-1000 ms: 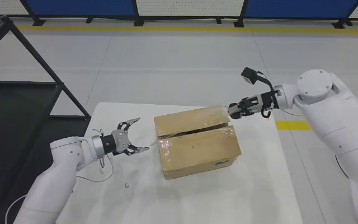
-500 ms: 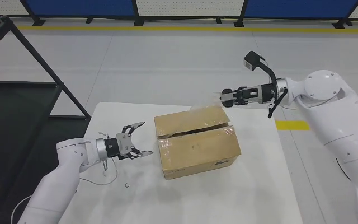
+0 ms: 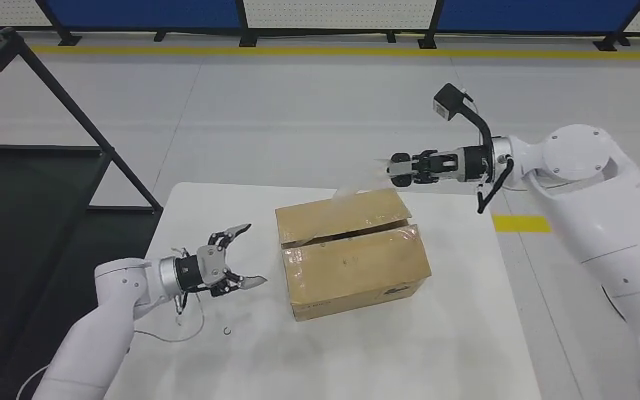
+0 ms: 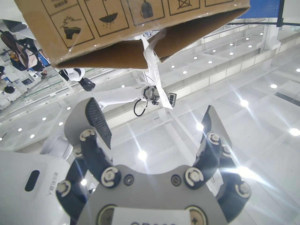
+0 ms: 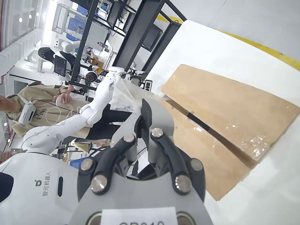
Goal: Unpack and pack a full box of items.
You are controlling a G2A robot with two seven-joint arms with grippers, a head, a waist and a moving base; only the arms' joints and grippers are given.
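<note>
A brown cardboard box (image 3: 350, 250) sits mid-table on the white table (image 3: 400, 340), its top flaps meeting at a narrow seam. A strip of clear tape (image 3: 360, 185) runs up from the left end of the box's top seam to my right gripper (image 3: 392, 170), which is shut on it above and behind the box. In the right wrist view the tape (image 5: 124, 94) bunches at the closed gripper (image 5: 141, 108) above the box (image 5: 222, 118). My left gripper (image 3: 240, 262) hangs open just left of the box, apart from it. The left wrist view has the box (image 4: 131, 12), the tape (image 4: 152, 71) and open gripper (image 4: 152, 108).
A black metal frame (image 3: 60, 130) stands off the table's left side. A small ring (image 3: 228, 329) and a thin cable (image 3: 170, 332) lie on the table near the left arm. Bare table lies in front of and right of the box.
My right gripper has risen and pulled leftward, drawing the tape strip off the box top. My left gripper has drawn back a little from the box, staying open.
</note>
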